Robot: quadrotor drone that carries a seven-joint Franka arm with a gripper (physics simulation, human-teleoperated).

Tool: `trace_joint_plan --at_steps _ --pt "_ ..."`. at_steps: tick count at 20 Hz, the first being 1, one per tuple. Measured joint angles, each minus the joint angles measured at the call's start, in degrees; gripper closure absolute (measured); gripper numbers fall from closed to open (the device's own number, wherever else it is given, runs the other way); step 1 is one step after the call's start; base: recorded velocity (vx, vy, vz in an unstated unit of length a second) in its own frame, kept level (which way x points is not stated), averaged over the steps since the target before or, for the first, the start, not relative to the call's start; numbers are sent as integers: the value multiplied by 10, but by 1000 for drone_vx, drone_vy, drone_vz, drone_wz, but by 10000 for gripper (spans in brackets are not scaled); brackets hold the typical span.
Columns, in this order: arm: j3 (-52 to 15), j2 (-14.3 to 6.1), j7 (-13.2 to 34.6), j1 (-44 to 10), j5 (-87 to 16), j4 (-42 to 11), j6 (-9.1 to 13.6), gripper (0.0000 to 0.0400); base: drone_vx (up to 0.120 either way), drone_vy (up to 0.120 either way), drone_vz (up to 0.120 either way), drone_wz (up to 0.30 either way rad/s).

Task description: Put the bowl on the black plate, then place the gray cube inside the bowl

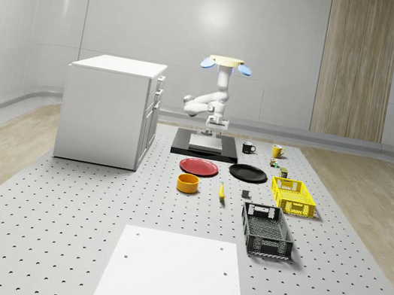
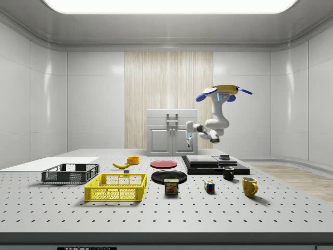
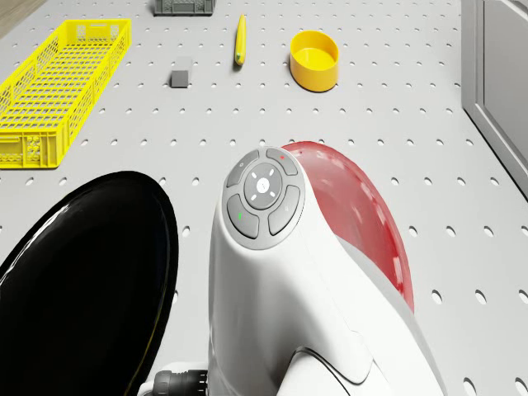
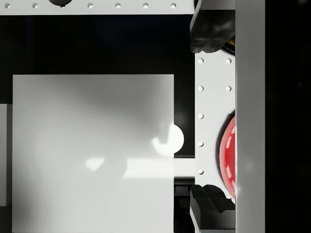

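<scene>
Nearest in the whole-scene view lies a white sheet (image 1: 172,279) on the table (image 1: 53,229). Going left to right: cabinet (image 1: 110,109), yellow bowl (image 1: 187,183), gray cube (image 1: 245,195), black plate (image 1: 247,173). Hovering over the dark pad (image 1: 204,150) is the drone (image 1: 225,64); its hand (image 2: 189,137) hangs beneath, grip impossible to judge. I'd approach the shallow, round bowl from above, gripping its rim.

The drone (image 2: 223,89) is seen as a flat yellow disc with blue rotors. A glossy white arm (image 1: 212,103) with rounded joints is carried; a grey round button pad (image 3: 262,191) is set on it.
</scene>
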State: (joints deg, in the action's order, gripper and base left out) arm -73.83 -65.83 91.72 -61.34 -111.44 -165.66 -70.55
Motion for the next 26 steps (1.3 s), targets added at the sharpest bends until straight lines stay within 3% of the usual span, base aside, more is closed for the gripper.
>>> trace_joint_plan --at_steps 4,12,23,26 --pt "-4 -11 4 -4 6 1 -10 0 120 0 -10 0" --pt "-10 -33 11 -12 17 2 -30 0 120 0 -120 0" --pt "-18 -61 19 -20 31 4 -56 0 120 0 0 0" --pt "-20 -68 21 -22 35 5 -63 0 120 0 -107 0"
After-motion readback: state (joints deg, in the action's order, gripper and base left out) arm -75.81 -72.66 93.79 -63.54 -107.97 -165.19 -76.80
